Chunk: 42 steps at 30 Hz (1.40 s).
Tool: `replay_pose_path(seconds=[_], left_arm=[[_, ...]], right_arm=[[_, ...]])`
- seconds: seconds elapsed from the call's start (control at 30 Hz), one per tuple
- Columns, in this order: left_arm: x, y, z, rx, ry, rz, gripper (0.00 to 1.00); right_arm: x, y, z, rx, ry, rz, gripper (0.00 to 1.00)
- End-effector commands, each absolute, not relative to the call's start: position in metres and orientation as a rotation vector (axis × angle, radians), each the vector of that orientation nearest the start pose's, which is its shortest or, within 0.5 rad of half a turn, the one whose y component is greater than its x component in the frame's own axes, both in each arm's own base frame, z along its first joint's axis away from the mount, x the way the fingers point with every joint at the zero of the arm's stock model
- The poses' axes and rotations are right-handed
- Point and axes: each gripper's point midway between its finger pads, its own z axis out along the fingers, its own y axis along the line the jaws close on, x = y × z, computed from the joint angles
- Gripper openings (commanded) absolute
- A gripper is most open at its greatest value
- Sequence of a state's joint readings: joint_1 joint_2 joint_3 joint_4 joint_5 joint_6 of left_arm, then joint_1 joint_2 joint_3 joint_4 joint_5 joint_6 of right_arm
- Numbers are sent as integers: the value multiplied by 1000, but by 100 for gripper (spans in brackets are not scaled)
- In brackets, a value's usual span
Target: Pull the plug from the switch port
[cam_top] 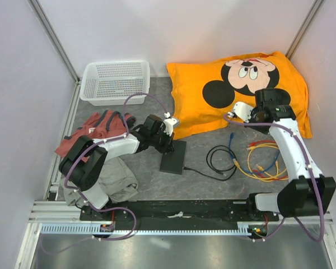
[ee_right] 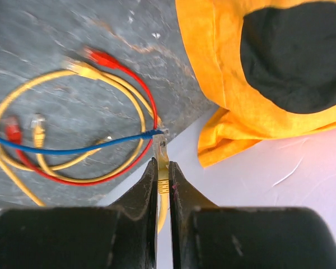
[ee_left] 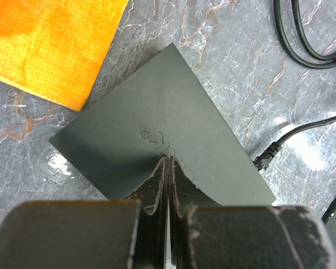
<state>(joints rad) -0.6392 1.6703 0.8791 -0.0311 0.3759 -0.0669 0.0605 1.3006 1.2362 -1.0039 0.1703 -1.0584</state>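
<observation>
Plug in port, left fingers closed on switch top

White walls (cam_top: 213, 28) boxed in a grey stone-look table (cam_top: 201, 139), probably slick. Orange pillow (cam_top: 235, 89) lay at the back. Switch (ee_left: 157, 134) lay flat mid-table, likely light enough to slide if tugged. Left gripper (ee_left: 167, 168) was fully closed, tips on the switch top, holding nothing. Right gripper (ee_right: 162, 168) was pinched on a yellow cable (ee_right: 163, 188) near the pillow edge. Black plug (ee_left: 262, 161) sat in the switch's side: small and rigid, cord limp, so grab the plug body, not the cord
</observation>
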Motion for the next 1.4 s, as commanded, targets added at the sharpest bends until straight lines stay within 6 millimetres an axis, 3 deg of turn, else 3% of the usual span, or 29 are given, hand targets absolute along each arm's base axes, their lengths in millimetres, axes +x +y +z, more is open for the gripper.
replay_pose_path(seconds=[0.0, 0.2, 0.37, 0.43, 0.47, 0.53, 0.63, 0.7, 0.8, 0.83, 0.97, 1.07, 1.17, 1.37], left_arm=[[263, -282, 27, 869, 2384, -755, 2], [260, -275, 29, 881, 2369, -726, 1], [253, -269, 27, 889, 2371, -718, 2], [253, -266, 27, 888, 2366, -702, 2], [253, -266, 27, 885, 2367, -699, 2], [253, -266, 28, 892, 2366, -702, 2], [254, -267, 28, 895, 2365, -704, 2], [254, -269, 27, 896, 2363, -712, 2], [255, -270, 28, 895, 2361, -717, 2], [256, -270, 29, 894, 2358, -716, 2], [256, -269, 30, 898, 2348, -705, 2], [255, -267, 34, 897, 2342, -699, 2], [255, -264, 38, 887, 2331, -686, 1], [257, -261, 42, 901, 2317, -658, 2]], right_arm=[[335, -74, 204, -1350, 2334, -675, 0], [358, -67, 177, -1287, 2376, -598, 0], [370, -78, 158, -1196, 2396, -692, 1], [372, -81, 150, -1166, 2395, -732, 12], [373, -80, 149, -1154, 2393, -748, 25], [374, -82, 147, -1096, 2408, -763, 29], [379, -68, 156, -1029, 2414, -677, 50], [389, -52, 173, -995, 2371, -624, 62], [394, -17, 190, -970, 2325, -475, 65], [389, 6, 188, -975, 2324, -334, 66], [371, 82, 179, -1068, 2321, -41, 71], [351, 129, 167, -1096, 2327, 278, 73], [332, 156, 156, -1096, 2357, 540, 77], [310, 182, 140, -1032, 2411, 827, 79]])
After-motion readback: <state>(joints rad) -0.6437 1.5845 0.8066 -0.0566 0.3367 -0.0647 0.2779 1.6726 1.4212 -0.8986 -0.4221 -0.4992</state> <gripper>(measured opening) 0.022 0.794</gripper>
